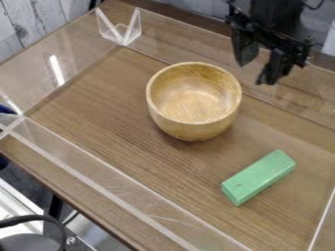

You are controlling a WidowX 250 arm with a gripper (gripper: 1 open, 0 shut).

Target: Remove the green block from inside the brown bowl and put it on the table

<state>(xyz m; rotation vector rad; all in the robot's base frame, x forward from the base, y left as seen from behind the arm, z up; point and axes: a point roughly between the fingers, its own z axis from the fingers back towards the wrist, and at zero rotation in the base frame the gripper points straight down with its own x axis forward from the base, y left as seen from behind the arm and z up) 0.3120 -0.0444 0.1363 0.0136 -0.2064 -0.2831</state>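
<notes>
The green block [258, 177] lies flat on the table [112, 113] at the front right, clear of the bowl. Left of and behind it stands the brown bowl [197, 125], upright and with nothing inside. My gripper [262, 65] hangs in the air behind the bowl's right side, well above the table and far from the block. Its dark fingers [279, 71] stand apart and hold nothing.
Low clear acrylic walls [78, 162] border the tabletop on all sides. A small clear acrylic bracket [118, 27] stands at the back left corner. The arm's dark body reaches in from the top right.
</notes>
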